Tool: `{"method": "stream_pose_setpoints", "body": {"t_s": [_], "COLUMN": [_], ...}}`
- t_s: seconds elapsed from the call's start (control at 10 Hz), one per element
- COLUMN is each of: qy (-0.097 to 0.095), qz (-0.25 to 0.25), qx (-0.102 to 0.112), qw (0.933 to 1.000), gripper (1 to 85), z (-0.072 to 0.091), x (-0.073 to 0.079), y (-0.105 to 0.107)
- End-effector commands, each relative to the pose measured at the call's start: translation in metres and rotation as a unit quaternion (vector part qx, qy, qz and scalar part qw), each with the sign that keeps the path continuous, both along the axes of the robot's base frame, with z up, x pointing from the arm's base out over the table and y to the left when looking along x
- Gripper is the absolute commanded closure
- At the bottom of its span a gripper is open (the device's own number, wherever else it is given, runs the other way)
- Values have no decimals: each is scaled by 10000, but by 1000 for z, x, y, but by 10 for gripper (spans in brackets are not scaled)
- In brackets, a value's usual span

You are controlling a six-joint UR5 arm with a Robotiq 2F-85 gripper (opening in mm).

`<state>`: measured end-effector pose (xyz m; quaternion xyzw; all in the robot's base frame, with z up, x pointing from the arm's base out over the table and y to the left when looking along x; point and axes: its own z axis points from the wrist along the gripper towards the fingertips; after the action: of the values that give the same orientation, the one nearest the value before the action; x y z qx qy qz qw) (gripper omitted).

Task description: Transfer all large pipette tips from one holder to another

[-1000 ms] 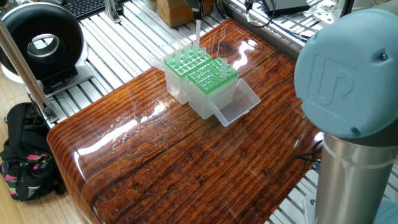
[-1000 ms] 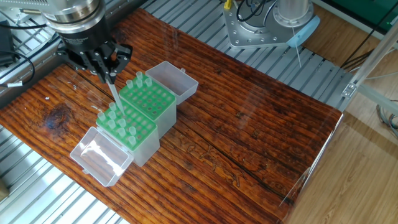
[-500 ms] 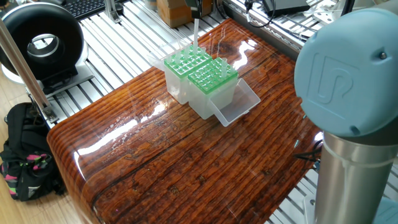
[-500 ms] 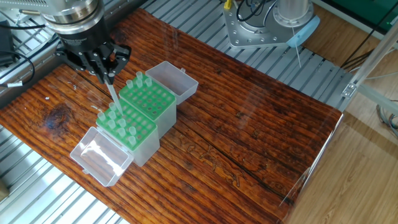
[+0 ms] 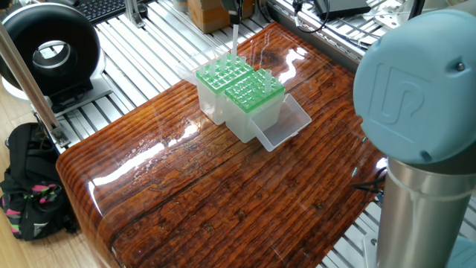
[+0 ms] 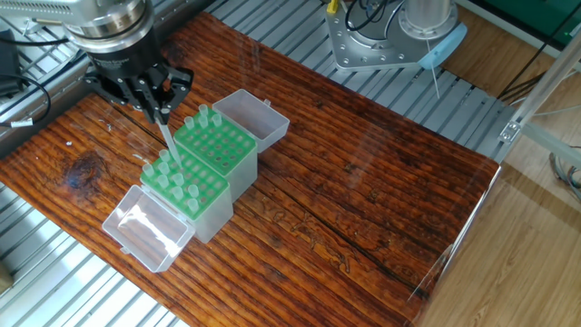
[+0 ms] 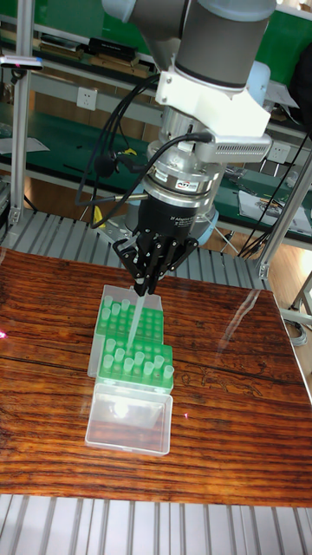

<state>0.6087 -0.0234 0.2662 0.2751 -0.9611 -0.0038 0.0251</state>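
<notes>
Two holders with green perforated tops stand side by side on the wooden table. The near holder carries several large pipette tips. On the far holder a few tips stand at its back edge. My gripper hangs over them, shut on one translucent tip that points down. Its lower end sits near the seam between the holders; whether it touches a hole I cannot tell. In one fixed view the holders show, but the gripper is nearly cut off at the top.
Each holder has a clear lid folded open on the table: one lid at the near end, another lid at the far end. The arm's blue base stands at the table's corner. A black round device and a backpack lie beyond the edge.
Hardly anything: the gripper and the tip it holds shift by a hair over the holders. The holders and lids have not moved.
</notes>
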Motion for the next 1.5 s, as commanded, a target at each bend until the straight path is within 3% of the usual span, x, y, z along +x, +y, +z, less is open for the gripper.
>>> {"method": "stream_pose_setpoints", "body": {"t_s": [0.0,0.4,1.2,1.4], "qy": [11,84,82,59], "qz": [82,226,303,303], "qx": [-12,-58,77,45], "qw": [10000,9997,9995,9995], "gripper": [717,710,687,637], "z": [-3,-6,-14,-16], "x": [0,-1,5,8], "y": [-4,-7,-2,-3]}}
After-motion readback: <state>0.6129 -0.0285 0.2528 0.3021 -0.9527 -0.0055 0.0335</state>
